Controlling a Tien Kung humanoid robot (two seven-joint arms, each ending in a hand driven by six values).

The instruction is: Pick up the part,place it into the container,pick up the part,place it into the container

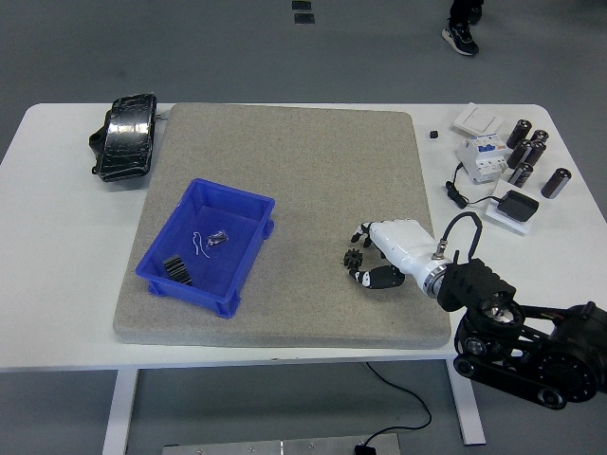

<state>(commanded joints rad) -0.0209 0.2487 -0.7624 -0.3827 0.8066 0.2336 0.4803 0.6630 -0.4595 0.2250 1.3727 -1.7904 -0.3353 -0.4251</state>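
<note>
A small black gear (352,258) lies on the grey mat (285,161), right of centre. My right hand (361,254), white with black fingertips, comes in from the lower right and sits right beside the gear. Its fingers (360,230) curve above the gear and its thumb (366,278) lies below it, bracketing it without a clear grasp. The gear rests on the mat. The blue bin (242,201) stands on the mat's left half and holds a black toothed part (175,268), a small dark part (218,238) and a thin wire.
A black pouch (125,147) lies at the table's back left. At the back right are several black cylinders (531,152), a white circuit breaker (479,156), a black adapter (518,205) with a cable and a white switch plate (477,118). A person's shoe (465,33) shows on the floor beyond.
</note>
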